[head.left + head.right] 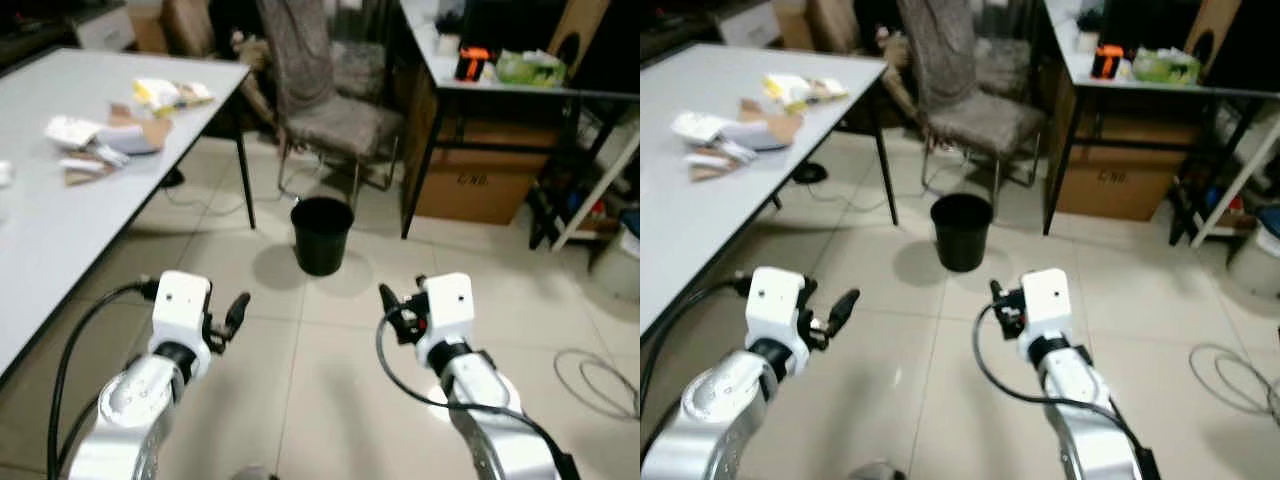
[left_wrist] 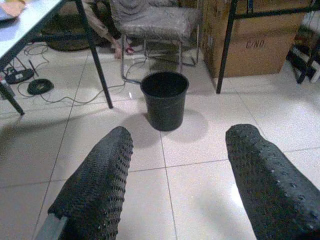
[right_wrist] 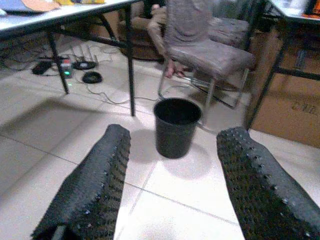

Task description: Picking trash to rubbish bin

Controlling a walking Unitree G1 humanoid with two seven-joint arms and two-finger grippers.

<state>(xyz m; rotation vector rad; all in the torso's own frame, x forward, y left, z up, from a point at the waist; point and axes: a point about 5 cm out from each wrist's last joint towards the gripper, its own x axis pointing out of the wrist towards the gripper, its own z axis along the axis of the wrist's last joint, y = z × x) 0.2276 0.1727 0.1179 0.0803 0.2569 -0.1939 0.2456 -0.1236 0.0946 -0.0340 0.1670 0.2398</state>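
Observation:
A black rubbish bin [image 1: 322, 234] stands on the tiled floor ahead, near the table's leg and in front of a chair. Trash, mostly wrappers and paper scraps [image 1: 110, 130], lies on the white table [image 1: 60, 220] to my left. My left gripper [image 1: 238, 312] is raised high over the floor beside the table edge, open and empty. My right gripper [image 1: 388, 300] is held level with it, open and empty too. Both wrist views look between their fingers [image 2: 95, 185] [image 3: 95, 180] at the bin [image 2: 165, 98] [image 3: 176, 126].
A grey padded chair [image 1: 335, 110] with cloth over it stands behind the bin. A desk [image 1: 500, 75] with a cardboard box [image 1: 478, 185] under it is at the right. Cables [image 1: 600, 385] lie on the floor at the far right and under the table.

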